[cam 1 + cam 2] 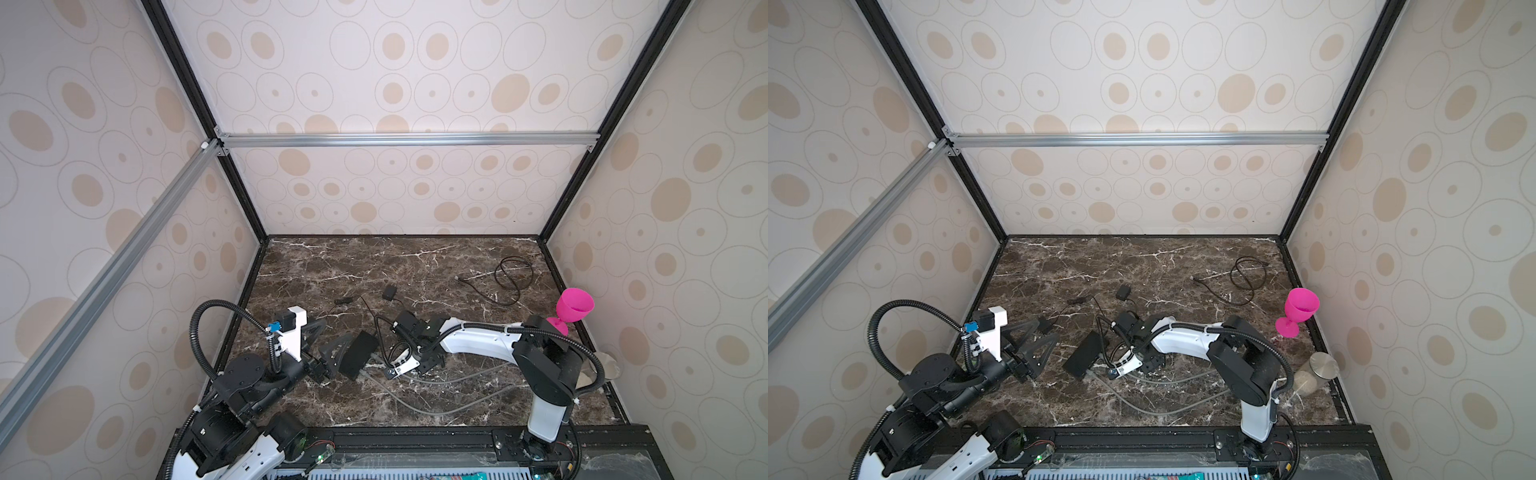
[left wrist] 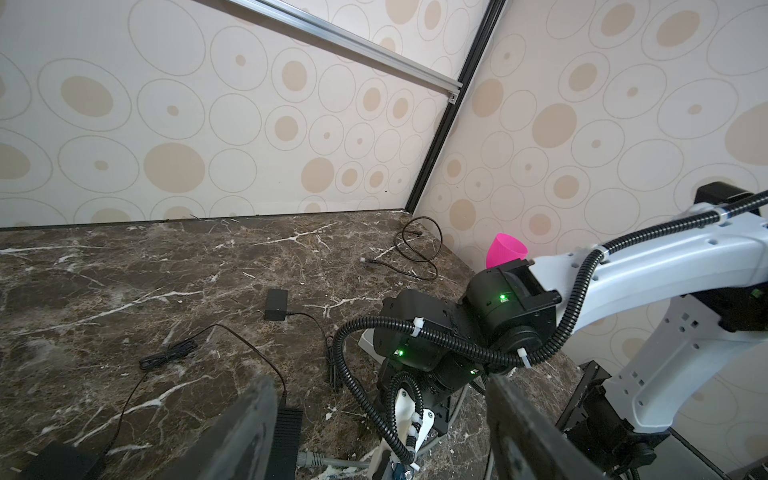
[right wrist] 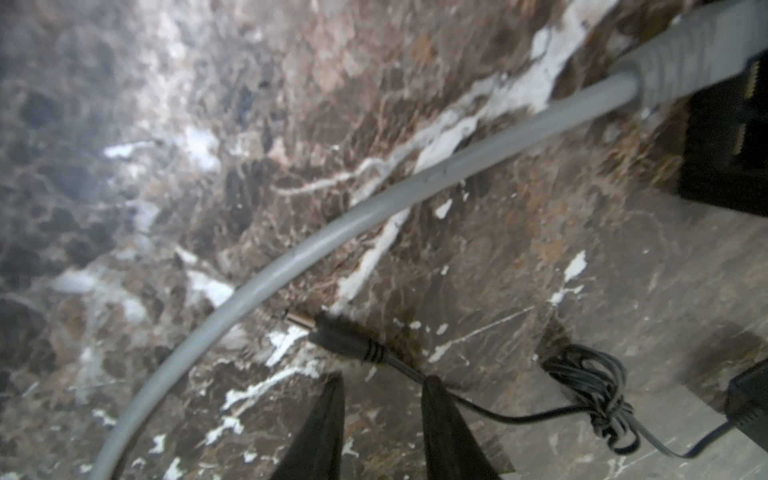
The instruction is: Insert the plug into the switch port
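Plug (image 3: 332,334), a small black barrel connector with a metal tip, lay flat and unplugged on the marble table (image 1: 415,266) in the near middle of the scene. Its tip was just beside a grey cable (image 3: 374,208) that curved past it, and in both top views the right arm's wrist hid it. Its thin black lead (image 3: 498,415) ran back past one fingertip of the right gripper (image 3: 384,378), whose jaws stood apart just behind the plug with bare marble between them, grasping nothing. Further along, the lead gathered into a tied bundle (image 3: 590,399). The switch (image 1: 358,354), a flat black box, sat just left of the right gripper. A corner of it with ports showed in the right wrist view, with the grey cable's booted end at it. The left gripper (image 2: 380,384) was near the switch on its left, jaws spread wide and released, holding nothing. A small black adapter (image 1: 389,292) lay farther back. At the far right was a loose coil of black cable (image 1: 513,276). Nearer along that edge were a pink goblet (image 1: 574,308) and a metal-lidded jar (image 1: 1317,371).
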Tool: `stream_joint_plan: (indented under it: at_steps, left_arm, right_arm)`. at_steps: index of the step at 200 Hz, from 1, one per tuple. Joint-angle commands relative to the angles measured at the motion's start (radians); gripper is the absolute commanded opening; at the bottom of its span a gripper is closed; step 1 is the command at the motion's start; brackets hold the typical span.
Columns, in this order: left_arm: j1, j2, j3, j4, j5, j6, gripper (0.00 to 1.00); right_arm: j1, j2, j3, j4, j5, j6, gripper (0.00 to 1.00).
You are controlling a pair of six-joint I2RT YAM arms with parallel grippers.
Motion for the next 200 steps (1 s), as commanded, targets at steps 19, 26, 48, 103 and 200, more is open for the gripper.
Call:
stream_joint_plan:
  at_steps: [19, 26, 48, 103, 200]
  left_arm:
    - [0.005, 0.008, 0.004, 0.005, 0.006, 0.013, 0.79]
    - [0.004, 0.007, 0.005, 0.005, 0.006, 0.013, 0.79]
    - [0.004, 0.008, 0.005, 0.003, 0.004, 0.013, 0.79]
    - [0.004, 0.004, 0.004, 0.003, 0.003, 0.013, 0.79]
    - [0.004, 0.007, 0.005, -0.001, -0.008, 0.008, 0.80]
  right_arm:
    - [0.021, 0.029, 0.012, 0.000, -0.044, -0.010, 0.34]
    - [0.021, 0.029, 0.015, -0.005, -0.055, -0.010, 0.34]
    - [0.021, 0.044, 0.039, -0.048, -0.106, -0.012, 0.34]
    - [0.008, 0.131, 0.112, -0.116, -0.118, 0.048, 0.30]
    - [-0.029, 0.064, 0.059, -0.019, -0.185, 0.184, 0.13]
